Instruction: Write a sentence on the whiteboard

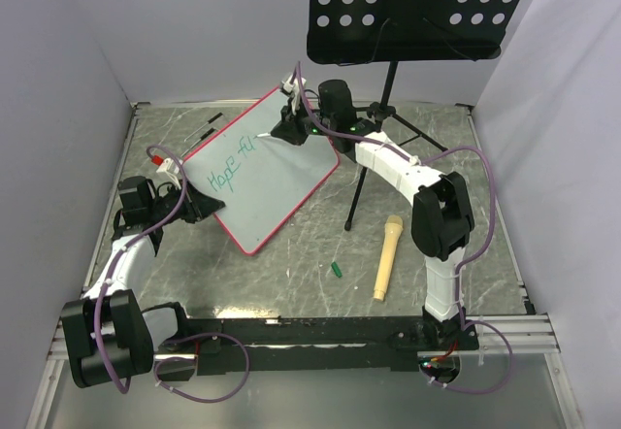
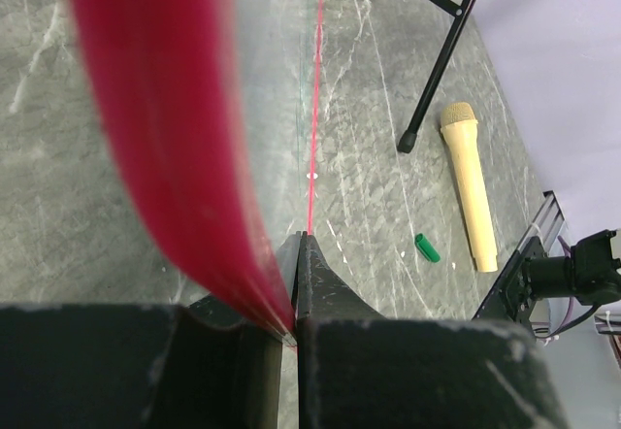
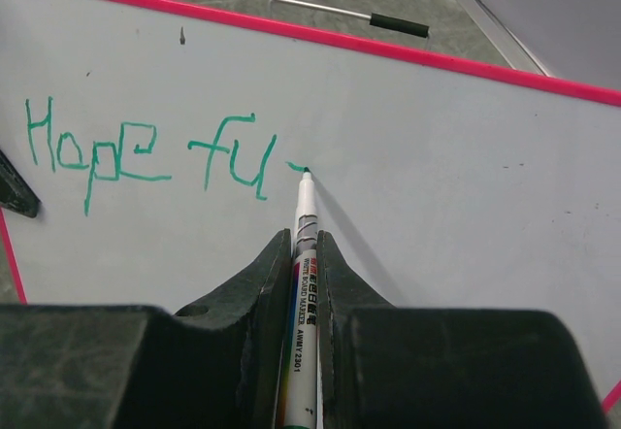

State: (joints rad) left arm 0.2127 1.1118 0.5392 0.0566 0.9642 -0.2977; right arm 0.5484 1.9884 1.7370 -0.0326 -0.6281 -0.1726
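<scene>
The whiteboard, white with a pink-red frame, is held tilted above the table. My left gripper is shut on its left edge; in the left wrist view the pink frame runs into the closed jaws at my gripper. Teal writing reads "Hope fu" plus a short new stroke; it also shows in the top view. My right gripper is shut on a white marker whose green tip touches the board just right of "fu". The right gripper is over the board's face.
A black perforated music stand tray stands at the back on a tripod beside the board. A beige toy microphone and a green marker cap lie on the marbled table to the board's right.
</scene>
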